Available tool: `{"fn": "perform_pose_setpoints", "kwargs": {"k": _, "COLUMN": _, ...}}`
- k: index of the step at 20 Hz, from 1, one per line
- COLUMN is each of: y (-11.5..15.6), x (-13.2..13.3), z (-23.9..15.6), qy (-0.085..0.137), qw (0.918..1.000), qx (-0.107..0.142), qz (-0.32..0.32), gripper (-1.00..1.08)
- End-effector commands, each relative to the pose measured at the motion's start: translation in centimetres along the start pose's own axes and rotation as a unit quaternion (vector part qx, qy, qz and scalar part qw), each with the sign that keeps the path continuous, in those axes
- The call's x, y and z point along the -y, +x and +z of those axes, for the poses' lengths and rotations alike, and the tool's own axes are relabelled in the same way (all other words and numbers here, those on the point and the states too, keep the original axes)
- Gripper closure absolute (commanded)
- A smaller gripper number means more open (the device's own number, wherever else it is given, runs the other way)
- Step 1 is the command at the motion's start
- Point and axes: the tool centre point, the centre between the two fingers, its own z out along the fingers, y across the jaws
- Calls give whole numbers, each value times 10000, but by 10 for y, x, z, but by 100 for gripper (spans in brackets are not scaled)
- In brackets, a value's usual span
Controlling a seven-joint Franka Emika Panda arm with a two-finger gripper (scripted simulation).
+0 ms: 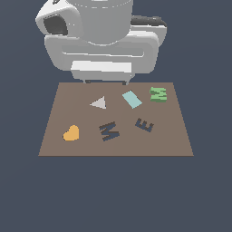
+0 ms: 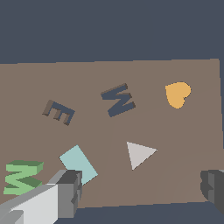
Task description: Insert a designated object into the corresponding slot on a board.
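Grey fingers (image 2: 65,192) of my gripper (image 2: 140,190) are spread wide, holding nothing, above the brown board's (image 1: 172,136) far edge. My green M block (image 1: 158,94) sits near the exterior view's far right corner, well apart from the navy M slot (image 1: 109,131).

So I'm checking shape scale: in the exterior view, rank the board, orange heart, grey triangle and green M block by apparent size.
1. Board
2-4. Green M block, grey triangle and orange heart look alike; too close to rank.
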Motion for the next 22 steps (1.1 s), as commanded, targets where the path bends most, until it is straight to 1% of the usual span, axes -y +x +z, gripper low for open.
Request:
{"fn": "perform_pose_setpoints", "kwargs": {"k": 1, "y": 0, "x": 0, "z": 0, "qy": 0, "qw": 10000, "qx": 0, "qz": 0, "gripper": -92}}
{"fn": "perform_pose_setpoints", "kwargs": {"k": 8, "y": 2, "x": 6, "z": 4, "qy": 6, "qw": 9998, "qx": -1, "qz": -219, "gripper": -92}}
{"fn": "perform_pose_setpoints", "kwargs": {"k": 14, "y": 7, "x": 22, "z": 14, "qy": 20, "qw": 9971, "qx": -2, "qz": -765, "gripper": -92}}
{"fn": "perform_pose_setpoints", "kwargs": {"k": 18, "y": 10, "x": 39, "z": 24, "qy": 33, "qw": 9912, "qx": -4, "qz": -1322, "gripper": -92}}
{"fn": "perform_pose_setpoints", "kwargs": {"k": 20, "y": 11, "x": 49, "z": 30, "qy": 42, "qw": 9861, "qx": -5, "qz": -1660, "gripper": -92}}
{"fn": "perform_pose_setpoints", "kwargs": {"k": 22, "y": 11, "x": 60, "z": 36, "qy": 51, "qw": 9790, "qx": -6, "qz": -2039, "gripper": -92}}
